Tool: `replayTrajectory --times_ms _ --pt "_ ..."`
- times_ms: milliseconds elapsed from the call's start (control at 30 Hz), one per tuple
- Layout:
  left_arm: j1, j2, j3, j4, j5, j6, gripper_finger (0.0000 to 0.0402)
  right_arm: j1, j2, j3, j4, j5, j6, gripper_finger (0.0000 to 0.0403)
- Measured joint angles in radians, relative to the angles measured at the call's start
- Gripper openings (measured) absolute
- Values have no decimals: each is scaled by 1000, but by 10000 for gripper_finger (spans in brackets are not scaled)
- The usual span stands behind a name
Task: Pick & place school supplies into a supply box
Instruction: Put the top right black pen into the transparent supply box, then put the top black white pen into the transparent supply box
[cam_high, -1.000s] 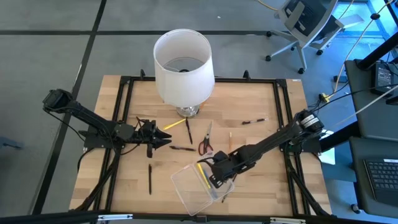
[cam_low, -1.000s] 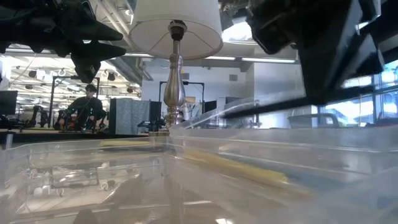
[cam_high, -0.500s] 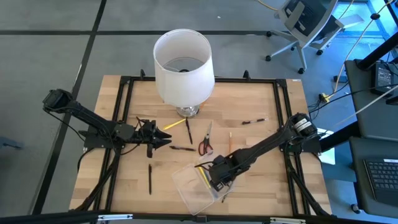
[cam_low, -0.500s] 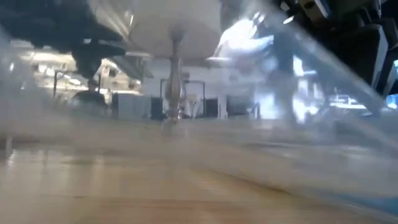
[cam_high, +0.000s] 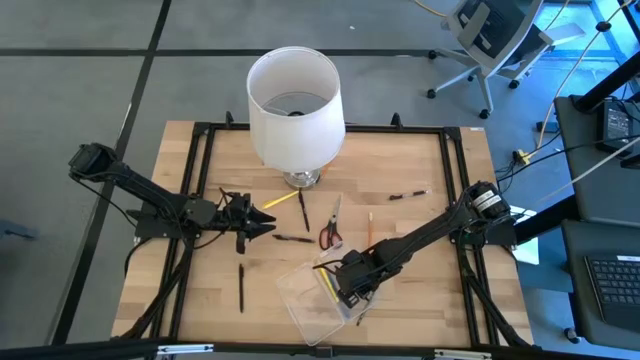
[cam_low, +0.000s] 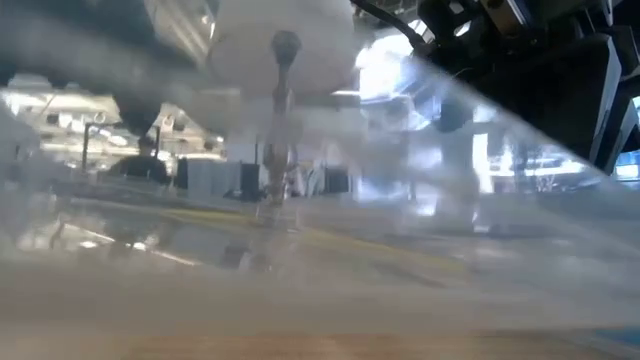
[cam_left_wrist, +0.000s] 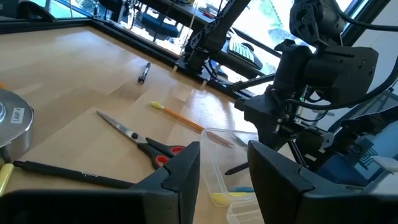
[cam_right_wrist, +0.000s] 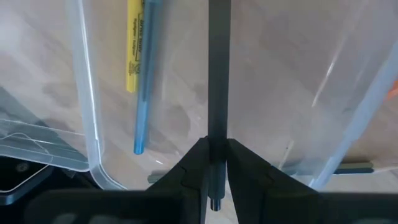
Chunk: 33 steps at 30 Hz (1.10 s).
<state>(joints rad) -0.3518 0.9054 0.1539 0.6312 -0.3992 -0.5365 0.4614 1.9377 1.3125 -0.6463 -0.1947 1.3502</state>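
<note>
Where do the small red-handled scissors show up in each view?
High view: red-handled scissors, table centre, below the white lampshade.
Low view: not visible.
Left wrist view: lying flat, just beyond the gripper.
Right wrist view: not visible.
Shared landmark: clear plastic box.

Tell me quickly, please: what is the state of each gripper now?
Left gripper: open, holding nothing, above the table.
Right gripper: shut on a dark pen, over the supply box.
</note>
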Motion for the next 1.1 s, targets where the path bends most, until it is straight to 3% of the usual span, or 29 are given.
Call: replayTrajectory --times_ms 600,933,1100 --pt "0 0 0 0 0 0 128 -2 0 0 0 8 -8 60" --pt "0 0 0 0 0 0 128 -7 -1 0 -1 -5 2 132" --pt "0 0 0 0 0 0 128 -25 -51 0 -4 -15 -22 142"
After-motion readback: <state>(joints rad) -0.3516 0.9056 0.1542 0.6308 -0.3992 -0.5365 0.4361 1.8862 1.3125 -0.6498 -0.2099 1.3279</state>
